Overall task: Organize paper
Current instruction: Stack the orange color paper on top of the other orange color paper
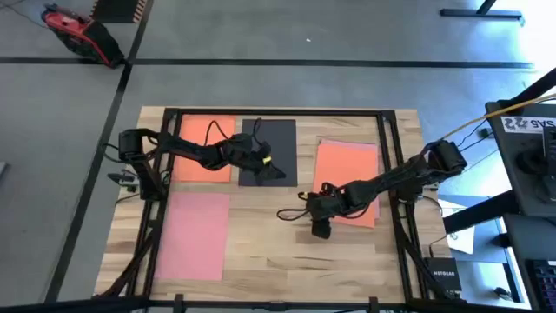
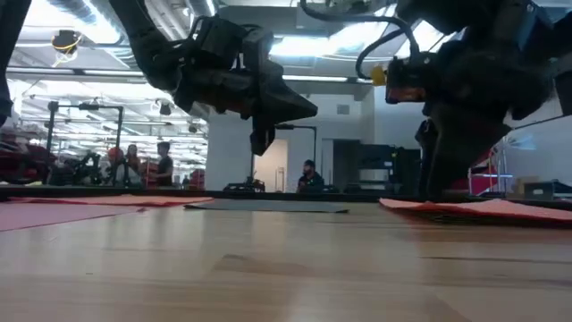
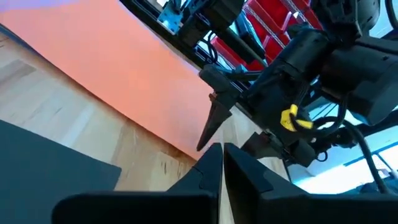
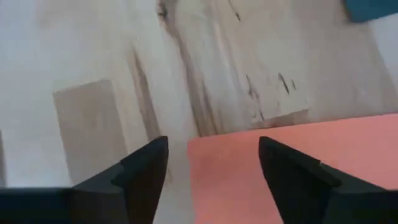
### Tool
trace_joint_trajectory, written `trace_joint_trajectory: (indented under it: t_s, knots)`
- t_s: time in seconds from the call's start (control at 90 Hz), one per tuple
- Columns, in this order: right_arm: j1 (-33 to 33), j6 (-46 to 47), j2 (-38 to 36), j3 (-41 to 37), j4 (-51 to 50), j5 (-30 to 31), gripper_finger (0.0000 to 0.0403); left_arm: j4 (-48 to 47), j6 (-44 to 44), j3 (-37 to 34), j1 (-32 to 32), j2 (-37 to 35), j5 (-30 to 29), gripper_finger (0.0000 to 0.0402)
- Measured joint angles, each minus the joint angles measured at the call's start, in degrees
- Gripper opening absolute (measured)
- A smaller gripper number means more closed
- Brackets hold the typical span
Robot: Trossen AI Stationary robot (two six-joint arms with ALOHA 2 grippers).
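Shows paper flat on the wooden table [image 1: 287,256], namely left orange sheet [image 1: 204,149], black sheet [image 1: 271,137], pink sheet [image 1: 193,236] and right orange sheet [image 1: 347,169], with right gripper [image 1: 320,224] splayed wide astride that sheet's corner, seemingly to pinch it, and left gripper [image 1: 271,167] pressed closed, empty, above the black sheet; leaves any contact with the paper unclear.

Both arms are black, built of slim jointed links with bulky motor housings. The left arm [image 1: 195,149] carries a yellow tag beside its wrist, as does the right arm [image 1: 382,181]. Loose black cables loop beside each wrist. Fingers [image 4: 144,169] are dark, wedge-shaped, tapering.
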Motion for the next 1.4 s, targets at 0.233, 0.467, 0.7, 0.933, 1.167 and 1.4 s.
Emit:
trace_joint_trajectory:
  t_s: [0.233, 0.467, 0.7, 0.933, 1.167, 1.4]
  knots:
    - [0.0, 1.28, 3.26, -0.02, 0.88, -0.7, 0.0178, -0.1, 0.36, 0.0, 0.0, 0.0, 0.96, 0.0]
    - [0.02, 0.99, 3.47, 2.29, -1.23, -1.19, 0.0021, 0.05, 0.71, 0.0, 0.0, 0.0, 2.65, 0.0]
    - [0.02, -0.64, 3.43, 7.29, -2.74, -3.1, 0.0023, 0.41, 2.29, 0.09, 0.0, 0.0, 2.86, 0.0]
    - [1.97, -0.21, 3.4, 8.87, -5.19, -5.01, 0.0031, 0.11, 4.96, 0.11, -0.37, -1.56, 3.46, 0.0]
    - [7.08, 5.95, 3.4, 8.87, -7.62, 5.51, 0.0154, -0.12, 9.33, 0.11, -1.61, -3.27, 3.46, 0.0]
    - [10.28, 10.71, 5.95, 8.79, -8.21, 14.44, 0.0266, -3.15, 13.35, 0.11, -2.86, -3.45, 3.44, 0.0]
